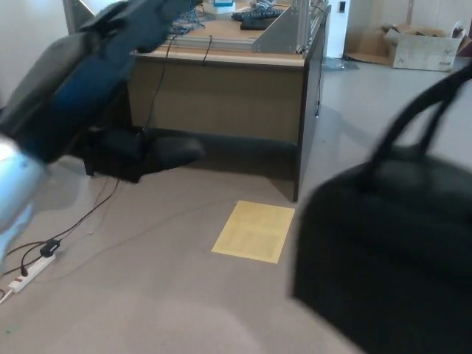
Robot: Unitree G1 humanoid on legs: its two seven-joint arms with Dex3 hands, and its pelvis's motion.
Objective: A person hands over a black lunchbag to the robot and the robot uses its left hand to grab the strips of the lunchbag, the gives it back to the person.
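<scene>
Black lunchbag (383, 251) fills lower right of head view, blurred, straps (424, 110) arching up near the right edge. Left hand (144, 151) at upper left, well apart from the bag; too blurred to tell its grip. Right hand not visible. Judged: handover pending, grasp and return both left. No legible writing; yellow floor sheet (254, 231) blank.

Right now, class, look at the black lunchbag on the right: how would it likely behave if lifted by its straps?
The black lunchbag looks soft-sided with rounded corners, so it would probably sag a little rather than stay rigid. Its thin looped straps stand above the body, so it would likely swing beneath them. Its weight cannot be judged; the picture is blurred.
</scene>
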